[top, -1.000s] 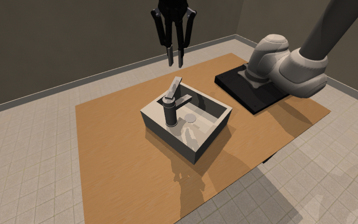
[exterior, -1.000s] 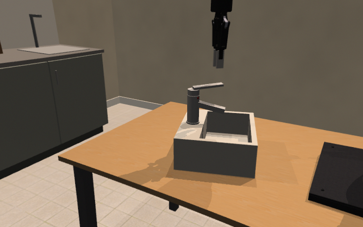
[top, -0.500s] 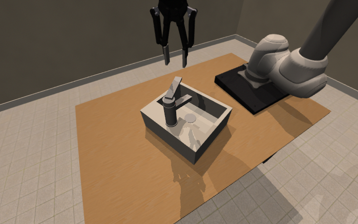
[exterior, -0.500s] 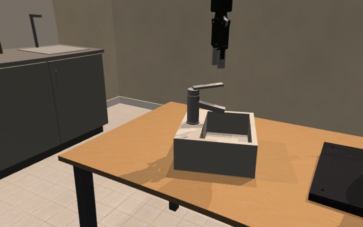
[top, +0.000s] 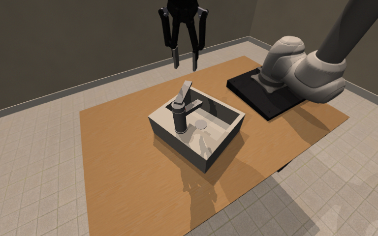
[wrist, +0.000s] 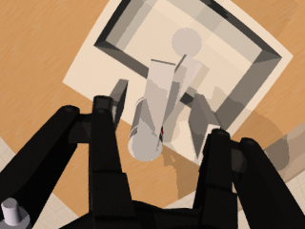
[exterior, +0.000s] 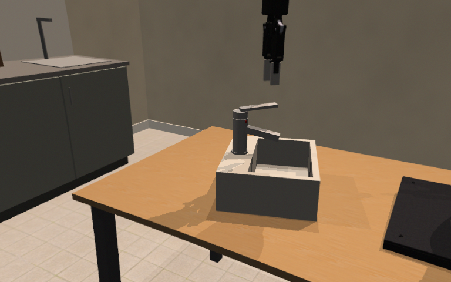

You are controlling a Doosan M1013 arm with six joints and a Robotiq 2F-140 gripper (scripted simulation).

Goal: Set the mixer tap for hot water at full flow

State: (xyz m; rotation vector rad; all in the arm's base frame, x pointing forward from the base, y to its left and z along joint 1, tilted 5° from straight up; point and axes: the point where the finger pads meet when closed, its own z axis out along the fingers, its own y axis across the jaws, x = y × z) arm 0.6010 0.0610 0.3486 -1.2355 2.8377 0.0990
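A dark mixer tap (top: 179,116) stands on the rim of a small grey basin (top: 198,126) on the wooden table. Its flat lever (top: 183,91) lies low and points out to one side of the spout (top: 195,106); it also shows in the exterior view (exterior: 258,106) and from above in the wrist view (wrist: 156,98). A small red dot (exterior: 245,122) marks the tap body. My gripper (top: 185,65) hangs well above the lever, fingers partly open and empty. In the wrist view the fingertips stand either side of the lever, far above it.
The arm's black base plate (top: 265,94) and grey base joint sit at the table's right end. A dark cabinet with a counter sink (exterior: 59,109) stands to the left beyond the table. A wall runs behind the table.
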